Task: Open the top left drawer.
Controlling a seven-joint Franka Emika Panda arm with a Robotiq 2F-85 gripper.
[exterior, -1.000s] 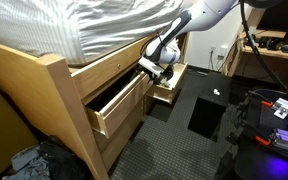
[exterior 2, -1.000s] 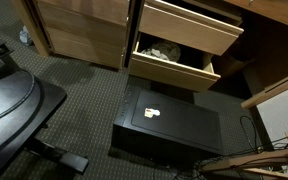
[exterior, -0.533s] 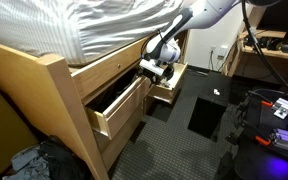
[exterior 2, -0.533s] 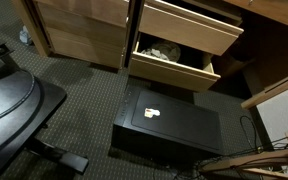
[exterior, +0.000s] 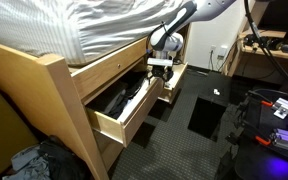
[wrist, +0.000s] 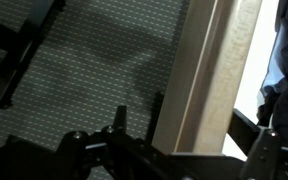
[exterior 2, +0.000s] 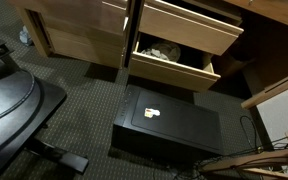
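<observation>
top left drawer [exterior: 134, 115] — lengthwise along bed [exterior: 44, 75]

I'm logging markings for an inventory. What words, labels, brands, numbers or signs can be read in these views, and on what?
No text is legible in any view.
White label on top of the black box, seen in both exterior views: too small and blurred to read.
Top left drawer: plain wood, with no marking visible.

A glossy white arm [exterior: 192, 13] with grey joint bands carries a black gripper [exterior: 160, 70].
</observation>
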